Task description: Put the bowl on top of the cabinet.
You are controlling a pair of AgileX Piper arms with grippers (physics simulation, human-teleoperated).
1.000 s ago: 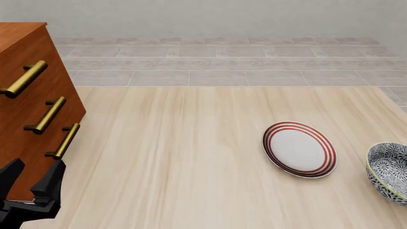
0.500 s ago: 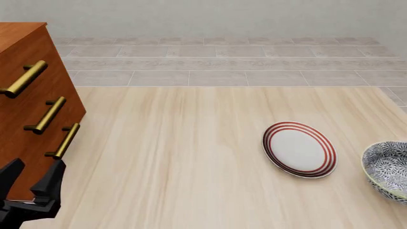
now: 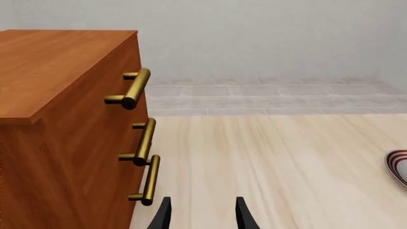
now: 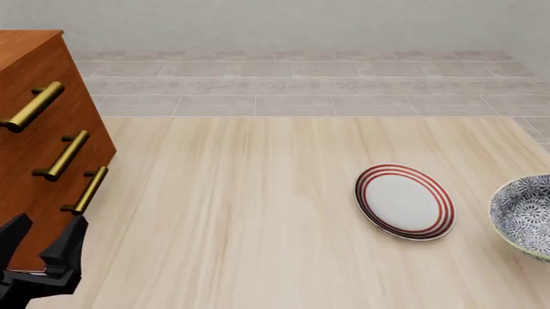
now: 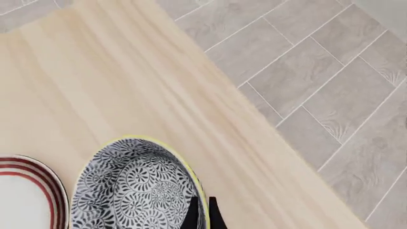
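The blue-and-white patterned bowl [image 4: 523, 216] is at the right edge of the front view, tilted, to the right of the plate. In the right wrist view my right gripper [image 5: 202, 215] is shut on the bowl's [image 5: 135, 187] yellowish rim, one finger inside and one outside. The right gripper itself is outside the front view. The reddish-brown cabinet [image 4: 38, 138] with brass handles stands at the far left, its top [image 3: 54, 62] bare. My left gripper [image 4: 41, 246] stands open beside the cabinet's front lower corner, nothing between its fingers [image 3: 161, 215].
A flat white plate with red rings [image 4: 404, 201] lies on the table between the bowl and the cabinet, its edge [image 3: 398, 165] showing in the left wrist view. The table's right edge [image 5: 254, 143] runs close to the bowl, with grey tiled floor beyond.
The bowl has shifted a little upward in the front view and its tilt has changed, showing more of its inside. The left gripper, plate and cabinet have not moved.
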